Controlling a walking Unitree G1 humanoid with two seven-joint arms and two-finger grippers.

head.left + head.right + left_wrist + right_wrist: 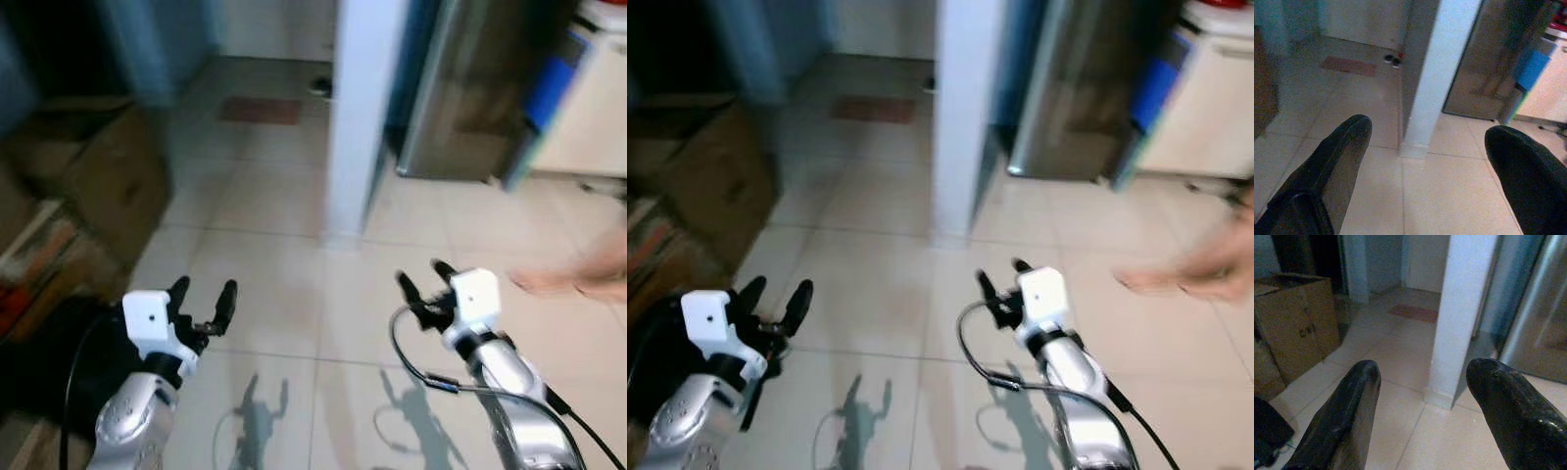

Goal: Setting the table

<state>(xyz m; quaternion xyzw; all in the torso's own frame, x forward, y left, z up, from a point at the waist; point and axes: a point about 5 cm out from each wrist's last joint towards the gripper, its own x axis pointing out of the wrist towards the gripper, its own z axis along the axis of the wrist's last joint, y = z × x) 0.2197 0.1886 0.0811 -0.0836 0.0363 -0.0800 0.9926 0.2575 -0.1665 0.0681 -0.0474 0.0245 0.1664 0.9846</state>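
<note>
Left gripper (203, 305) and right gripper (423, 283), jaws wide and empty, over tiled floor (274, 264) near a white pillar (358, 117); table setting apparently not begun.

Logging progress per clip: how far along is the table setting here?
Nothing looks done. The left tool and right tool are both open and empty, held over the tiled floor facing a white pillar; a cardboard box stands to the left. Fetching and laying tableware is all left.
</note>
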